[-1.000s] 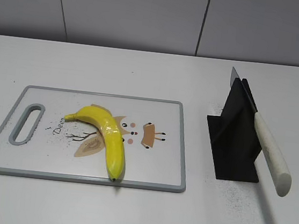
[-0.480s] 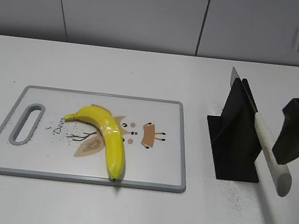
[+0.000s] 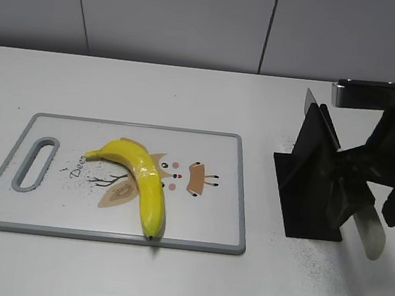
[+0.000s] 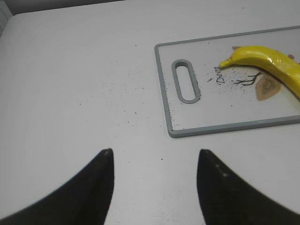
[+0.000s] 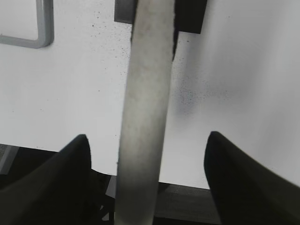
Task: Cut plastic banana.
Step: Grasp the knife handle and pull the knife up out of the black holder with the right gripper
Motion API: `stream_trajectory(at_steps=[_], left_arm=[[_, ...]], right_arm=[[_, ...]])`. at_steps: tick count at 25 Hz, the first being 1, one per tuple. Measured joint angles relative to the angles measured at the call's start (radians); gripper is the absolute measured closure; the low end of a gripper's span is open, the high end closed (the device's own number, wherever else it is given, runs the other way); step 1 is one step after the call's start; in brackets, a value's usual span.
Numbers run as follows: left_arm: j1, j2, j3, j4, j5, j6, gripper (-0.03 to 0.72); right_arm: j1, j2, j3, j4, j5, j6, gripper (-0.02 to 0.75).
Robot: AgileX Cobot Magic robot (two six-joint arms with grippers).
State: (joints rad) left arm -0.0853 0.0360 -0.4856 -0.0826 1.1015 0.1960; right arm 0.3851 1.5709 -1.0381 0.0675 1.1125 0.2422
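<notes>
1. The right arm, absent from the exterior view a second ago and only at the frame edge half a second ago, now reaches in over the black angular knife stand (image 3: 313, 181), and its dark right gripper (image 3: 364, 185) covers the upper part of the knife's pale off-white handle (image 3: 367, 235).

2. In the right wrist view the same handle (image 5: 143, 103) runs straight up the middle between the two dark fingers (image 5: 70, 164), which stand wide apart on either side of it and touch nothing; the pincer is spread and not yet clamped.

3. The knife itself has not moved: its grey blade tip (image 3: 309, 98) pokes out at the top of the stand as before.

4. The yellow plastic banana (image 3: 140, 181) lies unmoved on the white, grey-rimmed cutting board (image 3: 239, 188), which sits to the left of the stand, apart from it. The banana is whole and uncut.

5. The left gripper (image 4: 154, 180) hangs above bare white table, on the far side of the board from the stand, near the board's slotted handle (image 4: 186, 86); its two dark fingertips are spread apart and hold nothing.

6. Judged from this, the task stands at its opening step: the right arm is lined up to take the knife, and closing on the handle seems the next need before any cutting.
</notes>
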Motion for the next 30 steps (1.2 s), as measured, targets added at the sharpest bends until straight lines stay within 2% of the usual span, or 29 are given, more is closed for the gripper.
stream_trajectory(at_steps=[4, 6, 8, 20, 30], left_arm=[[0.000, 0.000, 0.000, 0.000, 0.000, 0.001, 0.160], [0.000, 0.000, 0.000, 0.000, 0.000, 0.001, 0.160], [0.000, 0.000, 0.000, 0.000, 0.000, 0.001, 0.160], [0.000, 0.000, 0.000, 0.000, 0.000, 0.001, 0.163], [0.000, 0.000, 0.000, 0.000, 0.000, 0.001, 0.163]], right_arm=[[0.000, 0.033, 0.000, 0.007, -0.006, 0.013, 0.299], [0.000, 0.045, 0.000, 0.008, -0.011, 0.030, 0.421], [0.001, 0.048, 0.000, 0.012, -0.015, 0.042, 0.580], [0.001, 0.040, 0.000, 0.022, -0.016, 0.050, 0.573], [0.001, -0.087, 0.000, 0.027, -0.016, 0.073, 0.574]])
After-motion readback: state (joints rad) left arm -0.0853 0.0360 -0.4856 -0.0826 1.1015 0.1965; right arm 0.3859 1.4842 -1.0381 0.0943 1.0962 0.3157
